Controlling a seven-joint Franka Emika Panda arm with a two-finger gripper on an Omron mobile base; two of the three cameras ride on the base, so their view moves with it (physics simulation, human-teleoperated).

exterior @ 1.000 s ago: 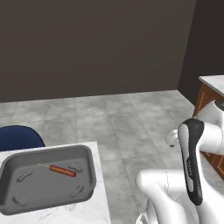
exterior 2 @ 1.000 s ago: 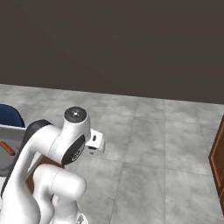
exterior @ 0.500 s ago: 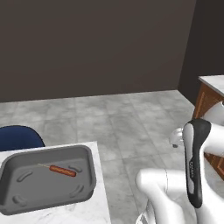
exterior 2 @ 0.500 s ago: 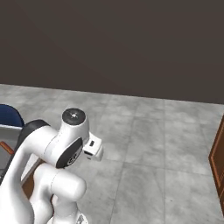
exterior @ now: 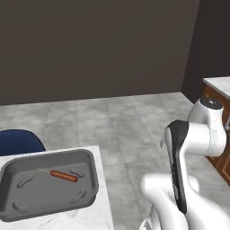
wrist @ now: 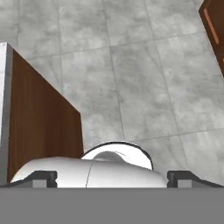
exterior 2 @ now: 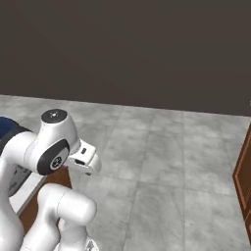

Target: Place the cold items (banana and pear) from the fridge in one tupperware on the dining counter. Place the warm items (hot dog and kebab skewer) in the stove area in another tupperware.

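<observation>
The another tupperware (exterior: 18,179), a deep dark grey tray, sits on the marble dining counter (exterior: 102,211) at the lower left of the left base view. Inside it lies the kebab skewer (exterior: 63,175), a reddish-brown piece on a thin stick. My arm is folded close over the base, away from the tray. In the hand view my gripper (wrist: 112,179) is open, its fingertips (wrist: 43,177) set wide apart, nothing between them, looking down at the grey tiled floor beside the counter's brown wooden side (wrist: 43,127). Banana, pear, hot dog, fridge and the one tupperware are out of view.
A blue chair (exterior: 18,141) stands behind the counter's far edge. A brown wooden cabinet (exterior: 215,103) with a pale top stands at the right; its side (exterior 2: 242,171) borders the open tiled floor (exterior 2: 162,162). A dark wall closes the back.
The arm's upper joints have turned a little above the base. The tray and the skewer have not moved, and the jaws have stayed open.
</observation>
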